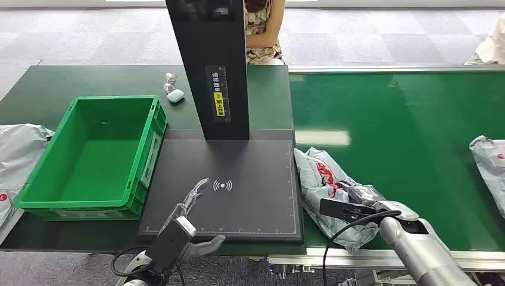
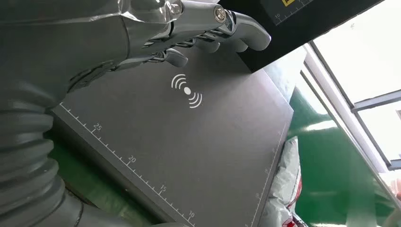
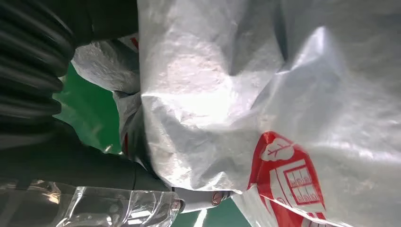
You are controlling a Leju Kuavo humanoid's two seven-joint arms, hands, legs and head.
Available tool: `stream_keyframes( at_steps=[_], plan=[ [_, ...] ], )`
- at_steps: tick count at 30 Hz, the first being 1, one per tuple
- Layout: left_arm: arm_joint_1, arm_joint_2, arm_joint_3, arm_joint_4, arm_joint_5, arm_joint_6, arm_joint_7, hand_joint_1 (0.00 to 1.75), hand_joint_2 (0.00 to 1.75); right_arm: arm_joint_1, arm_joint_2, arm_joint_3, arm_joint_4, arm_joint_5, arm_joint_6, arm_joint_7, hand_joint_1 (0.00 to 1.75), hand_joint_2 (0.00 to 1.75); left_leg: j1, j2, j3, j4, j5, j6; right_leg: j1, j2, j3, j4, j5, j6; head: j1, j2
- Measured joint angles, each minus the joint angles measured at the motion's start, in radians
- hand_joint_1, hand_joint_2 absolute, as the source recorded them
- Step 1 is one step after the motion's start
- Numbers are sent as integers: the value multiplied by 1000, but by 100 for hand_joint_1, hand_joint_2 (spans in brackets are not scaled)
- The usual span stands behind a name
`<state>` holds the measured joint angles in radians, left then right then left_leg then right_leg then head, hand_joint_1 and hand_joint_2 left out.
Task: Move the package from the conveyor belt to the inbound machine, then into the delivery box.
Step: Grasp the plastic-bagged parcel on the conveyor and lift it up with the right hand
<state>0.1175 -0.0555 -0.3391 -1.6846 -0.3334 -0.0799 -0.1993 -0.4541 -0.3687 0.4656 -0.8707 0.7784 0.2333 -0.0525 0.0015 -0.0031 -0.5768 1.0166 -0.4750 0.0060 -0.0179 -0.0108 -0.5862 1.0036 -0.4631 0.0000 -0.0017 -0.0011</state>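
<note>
The package (image 1: 318,173), a crumpled white plastic mailer with red print, lies on the green conveyor belt (image 1: 405,131) at its left edge, beside the black inbound machine pad (image 1: 250,196). My right hand (image 1: 360,199) is on the package's near end and grips it; the right wrist view has the bag (image 3: 236,94) pressed against the palm with the thumb (image 3: 198,201) under it. My left hand (image 1: 190,205) hovers open over the pad's front left corner, fingers (image 2: 189,28) stretched out, holding nothing. The green delivery box (image 1: 89,155) stands left of the pad.
The machine's black column (image 1: 208,65) rises at the back of the pad. Another white package (image 1: 491,167) lies at the belt's right edge. Grey bags (image 1: 18,149) sit left of the box. Small white items (image 1: 174,95) lie behind it. A person (image 1: 262,30) sits beyond the table.
</note>
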Motion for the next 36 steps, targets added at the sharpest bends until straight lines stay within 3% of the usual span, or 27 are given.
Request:
stream_keyframes(
  at_steps=[13,19,22,25,27,32,36],
  plan=[
    [1,14,-3,9,9,1,-3,0,175,29,-28,16,-38,-18,-24,5,175,175,0,-1,1,0,0,0,0,-1,2,0,0,1,0,0],
    [6,19,-7,9,10,21,-3,0,175,67,-29,20,-67,11,-153,9,175,175,0,-1,0,0,0,0,0,-1,2,0,0,1,0,0],
    [17,20,-8,8,6,36,-4,0,175,100,-21,-1,-96,4,-280,-11,175,175,0,-1,-1,0,0,0,0,-1,1,0,0,1,0,0],
    [26,19,-10,6,-7,51,-3,0,175,142,13,-75,-150,-131,-443,-98,175,175,0,-1,-2,0,0,0,0,-1,0,0,0,0,0,0],
    [25,17,-11,6,-10,55,-3,0,175,161,45,-148,-192,-294,-488,-169,175,175,0,-1,-2,0,0,0,0,-1,-1,0,0,0,0,0],
    [19,14,-11,6,-5,59,-13,0,175,188,107,-314,-290,-705,-466,-297,175,175,0,-1,-2,0,0,0,0,-1,-1,0,0,0,0,0],
    [19,14,-11,6,-2,69,-24,0,175,210,132,-377,-364,-866,-472,-351,175,175,0,-1,-3,0,0,0,0,0,-1,0,0,0,0,0]
  ],
)
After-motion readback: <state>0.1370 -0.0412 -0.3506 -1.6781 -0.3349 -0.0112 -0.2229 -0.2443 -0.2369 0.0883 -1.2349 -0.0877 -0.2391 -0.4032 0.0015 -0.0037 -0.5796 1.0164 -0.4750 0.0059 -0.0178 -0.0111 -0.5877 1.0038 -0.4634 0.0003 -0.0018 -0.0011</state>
